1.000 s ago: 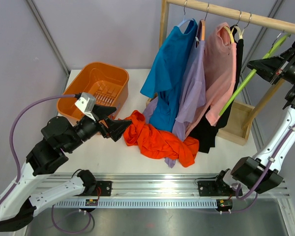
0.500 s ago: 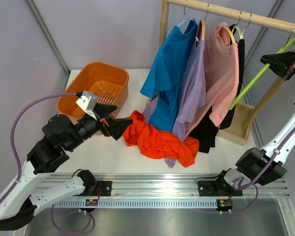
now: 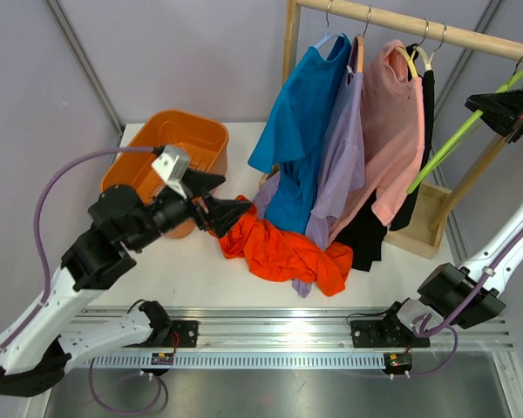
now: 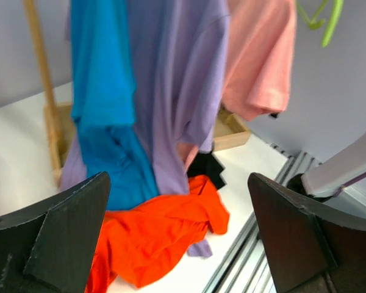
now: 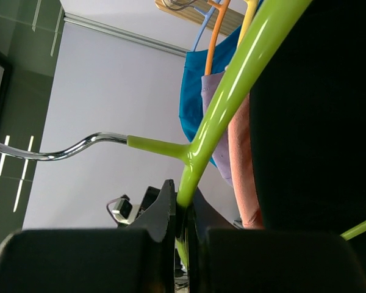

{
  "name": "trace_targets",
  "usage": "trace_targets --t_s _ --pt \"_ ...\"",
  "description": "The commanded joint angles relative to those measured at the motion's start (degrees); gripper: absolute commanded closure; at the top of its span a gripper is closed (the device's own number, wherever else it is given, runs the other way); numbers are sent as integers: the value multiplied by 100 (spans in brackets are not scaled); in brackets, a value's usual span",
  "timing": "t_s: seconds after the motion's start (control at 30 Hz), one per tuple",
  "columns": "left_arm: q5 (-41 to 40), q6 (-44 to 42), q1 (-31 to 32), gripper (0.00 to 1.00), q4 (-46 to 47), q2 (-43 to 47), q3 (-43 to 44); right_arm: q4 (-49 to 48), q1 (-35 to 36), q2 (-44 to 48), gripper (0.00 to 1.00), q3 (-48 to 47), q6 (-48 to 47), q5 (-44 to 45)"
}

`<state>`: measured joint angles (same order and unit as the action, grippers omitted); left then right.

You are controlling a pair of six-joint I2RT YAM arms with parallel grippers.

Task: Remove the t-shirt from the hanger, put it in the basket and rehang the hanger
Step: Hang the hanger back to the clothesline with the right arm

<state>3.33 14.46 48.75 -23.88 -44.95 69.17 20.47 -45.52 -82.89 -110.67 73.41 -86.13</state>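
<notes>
Right wrist view: right gripper (image 5: 183, 204) clamps the bare green hanger (image 5: 232, 91), raised by the rack, well to the right of the orange t-shirt (image 3: 279, 250) heaped on the table; left gripper (image 3: 231, 193) gapes empty

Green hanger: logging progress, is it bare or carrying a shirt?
Bare. The green hanger shows only plastic bars in the right gripper; the orange t-shirt lies crumpled on the table.
</notes>
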Motion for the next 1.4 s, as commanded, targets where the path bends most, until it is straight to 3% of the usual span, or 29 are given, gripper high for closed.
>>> trace_targets --t_s 0.0,0.13,0.17,0.27,0.37,0.8,1.37 --pt "956 65 20 1 1051 -1317 1025 -711 -36 405 100 -323 -371 -141" --pt "2081 714 29 2 1377 -2999 2765 -711 -45 467 100 -359 -397 -150" --pt "2397 821 64 1 1386 -3359 3578 -702 -45 502 100 -332 -406 -167" --pt "2689 1094 239 1 1176 -4485 4934 -746 -36 590 100 -60 -406 -185" --pt "2682 1191 424 1 1105 -5198 5632 -860 -27 669 100 125 -362 -194" --pt "2857 1867 917 5 1658 -6473 6530 -1168 333 977 100 494 -204 -159" --pt "2936 1894 1347 32 1491 -6799 6583 -1273 658 1223 100 740 -204 -132"
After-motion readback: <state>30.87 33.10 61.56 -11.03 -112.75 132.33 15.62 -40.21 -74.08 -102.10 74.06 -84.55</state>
